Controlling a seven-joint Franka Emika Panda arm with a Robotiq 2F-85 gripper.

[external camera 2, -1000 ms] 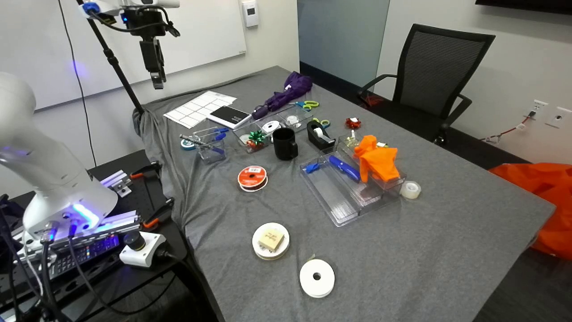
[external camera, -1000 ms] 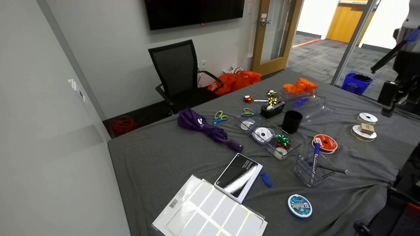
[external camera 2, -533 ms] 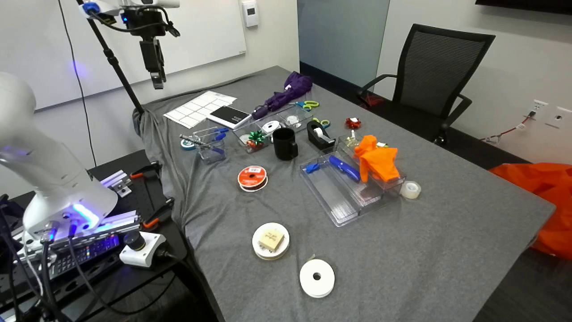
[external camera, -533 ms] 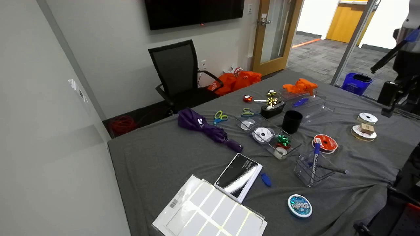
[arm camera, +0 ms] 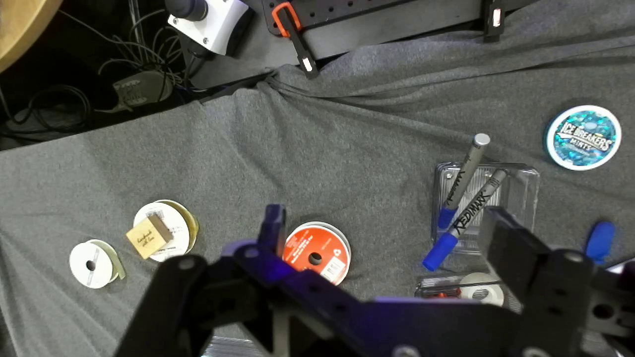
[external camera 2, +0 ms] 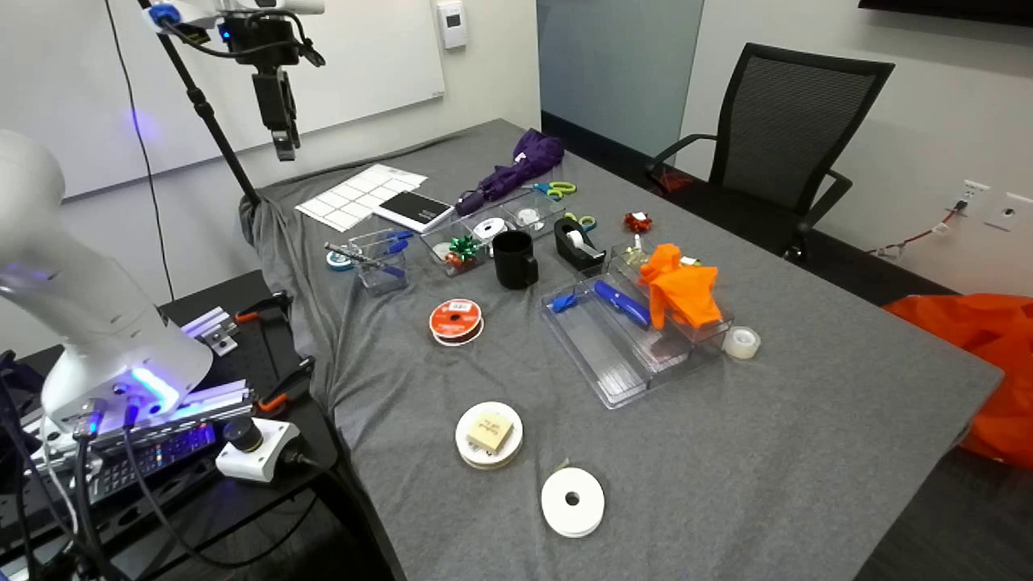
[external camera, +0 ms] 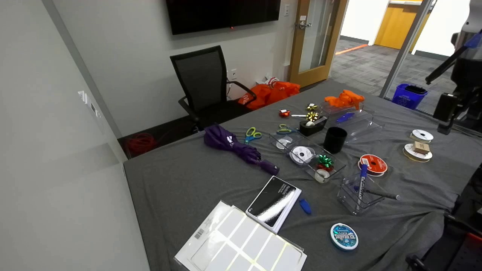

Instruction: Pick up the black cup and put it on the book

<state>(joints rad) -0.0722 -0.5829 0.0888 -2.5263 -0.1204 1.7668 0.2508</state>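
The black claw (arm camera: 384,213) is hanging, jaws apart; the black cylindrical cup (external camera: 334,140) is standing far from a round teal-and-white container (external camera: 344,236) reading "Ice Breakers Mints".

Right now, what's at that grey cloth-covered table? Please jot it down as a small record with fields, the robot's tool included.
To be moved: black cylindrical cup with a handle, upright on the table, near a clear plastic tray
Destination: rectangular black-covered book with white edges, lying flat
Robot: black two-fingered tool, open, holding nothing, raised above the table
Also there: purple folded umbrella, round red ribbon spool
Status: cup not yet on the book
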